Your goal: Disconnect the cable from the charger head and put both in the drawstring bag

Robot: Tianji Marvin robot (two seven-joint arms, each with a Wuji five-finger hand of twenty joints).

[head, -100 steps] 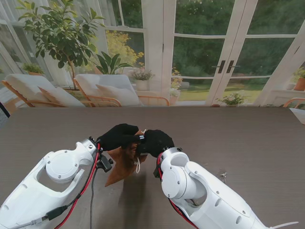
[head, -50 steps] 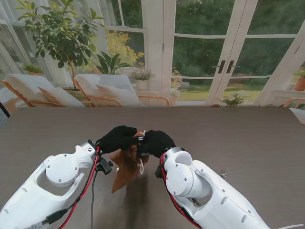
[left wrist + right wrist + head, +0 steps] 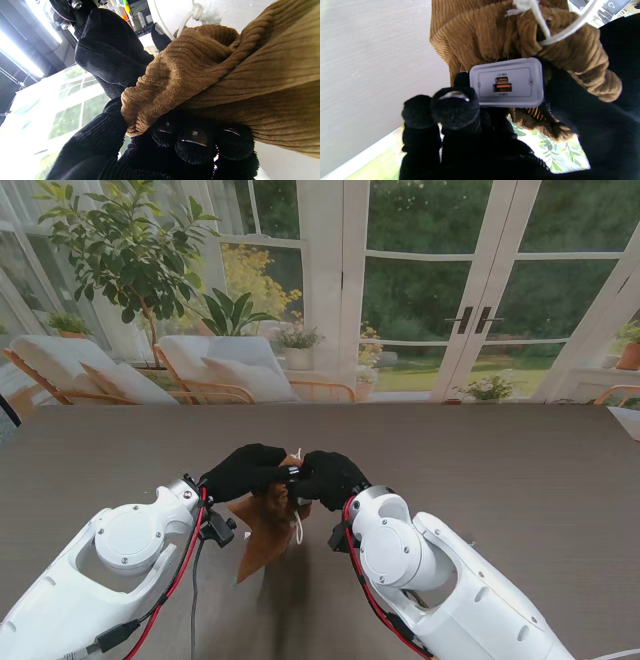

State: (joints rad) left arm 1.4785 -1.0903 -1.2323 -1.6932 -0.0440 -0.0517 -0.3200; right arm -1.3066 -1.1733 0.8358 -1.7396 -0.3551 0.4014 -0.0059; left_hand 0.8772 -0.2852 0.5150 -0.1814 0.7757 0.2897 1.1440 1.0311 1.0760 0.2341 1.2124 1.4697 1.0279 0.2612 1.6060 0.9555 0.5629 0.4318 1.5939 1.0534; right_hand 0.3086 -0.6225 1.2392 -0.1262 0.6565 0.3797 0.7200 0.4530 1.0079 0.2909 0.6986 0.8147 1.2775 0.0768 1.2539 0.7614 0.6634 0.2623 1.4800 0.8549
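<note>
At the stand view's centre, the left hand [image 3: 247, 471] grips the brown corduroy drawstring bag [image 3: 268, 525] by its bunched mouth. The right hand [image 3: 328, 477] pinches the white charger head [image 3: 506, 82] against the bag's opening, both ports bare.

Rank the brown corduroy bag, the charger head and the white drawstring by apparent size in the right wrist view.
1. brown corduroy drawstring bag, though partly hidden.
2. charger head, close to the camera, so it may look oversized.
3. white drawstring, thin and cut off by the frame.

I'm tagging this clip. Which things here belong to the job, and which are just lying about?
Job: bag, held by left hand; charger, ports empty, in right hand; drawstring.
Lying about: small bit on table, too small to identify. Cable not visible.
</note>
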